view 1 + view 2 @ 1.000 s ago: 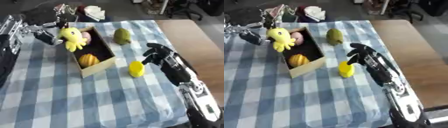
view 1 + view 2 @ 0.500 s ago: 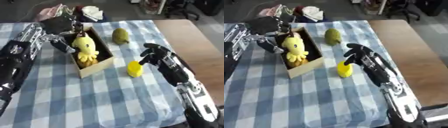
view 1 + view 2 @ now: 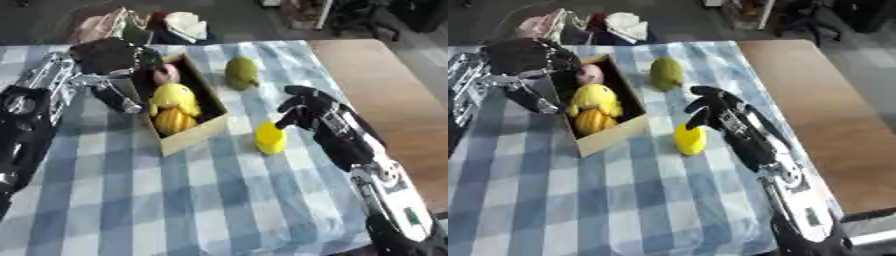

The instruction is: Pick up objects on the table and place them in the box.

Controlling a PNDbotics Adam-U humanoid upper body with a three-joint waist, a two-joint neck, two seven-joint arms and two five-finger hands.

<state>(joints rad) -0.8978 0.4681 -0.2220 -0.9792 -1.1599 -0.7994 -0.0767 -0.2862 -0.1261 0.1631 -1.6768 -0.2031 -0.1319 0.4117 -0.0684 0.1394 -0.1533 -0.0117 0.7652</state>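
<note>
Fingers of the left hand [image 3: 109, 55] hang loosely spread over the box's [image 3: 203, 131] left wall, holding nothing that shows; the thumb reaches down outside that wall. The hand sits at the far left of the checked cloth [image 3: 219, 200], with the arm running back along the cloth's left edge.

Inside the box lie a pinkish round thing [image 3: 164, 74] at the far end, a yellow toy [image 3: 173, 96] in the middle, and an orange piece [image 3: 173, 120] at the near end. The toy lies just right of the left fingers, apart from them. The box stands askew, its near corner pointing toward the cloth's middle.

Beyond the box's right wall a green fruit [image 3: 241, 72] rests on the cloth, clear on all sides. Nearer, a small yellow thing [image 3: 269, 138] stands alone, just right of the box's near corner.

Right hand [image 3: 306, 107] fingers are curled downward just above and right of that yellow thing, not closed round it; whether they touch it I cannot tell. The right-eye view shows a narrow gap of cloth between the yellow thing and the box more plainly.

The near half of the cloth is open. Bare brown table [image 3: 815, 115] lies to the right of the cloth's edge.
</note>
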